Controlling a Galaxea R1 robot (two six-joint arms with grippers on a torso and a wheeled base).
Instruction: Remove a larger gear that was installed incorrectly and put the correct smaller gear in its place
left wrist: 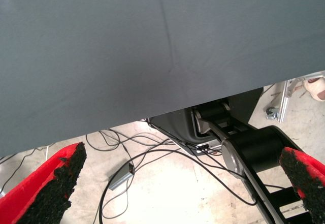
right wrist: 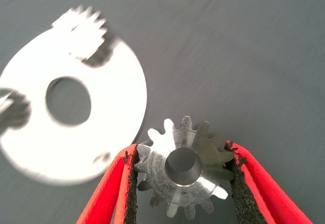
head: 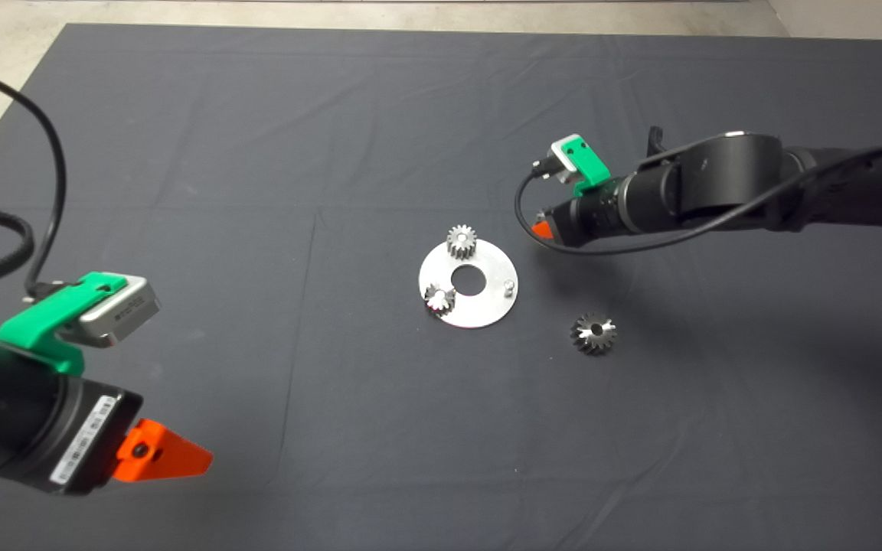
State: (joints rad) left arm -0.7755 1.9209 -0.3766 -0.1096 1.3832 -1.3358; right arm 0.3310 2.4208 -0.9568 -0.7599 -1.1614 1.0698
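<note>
I have the right gripper (right wrist: 183, 176) clamped on the smaller gear (right wrist: 184, 169), just beside the plate (right wrist: 119, 112); the larger gear (head: 593, 334) lies discarded below it. Next I'd centre the gear's hole over the bare pin (head: 509, 286) and lower it. The left gripper (left wrist: 177, 183) waits, fingers apart.

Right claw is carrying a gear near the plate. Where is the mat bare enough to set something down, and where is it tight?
The mat is bare beyond the round plate, and between plate and left claw. It is crowded on the plate, with two gears and a bare pin; the larger gear lies beside it. The right claw holds the smaller gear by the plate's edge.
</note>
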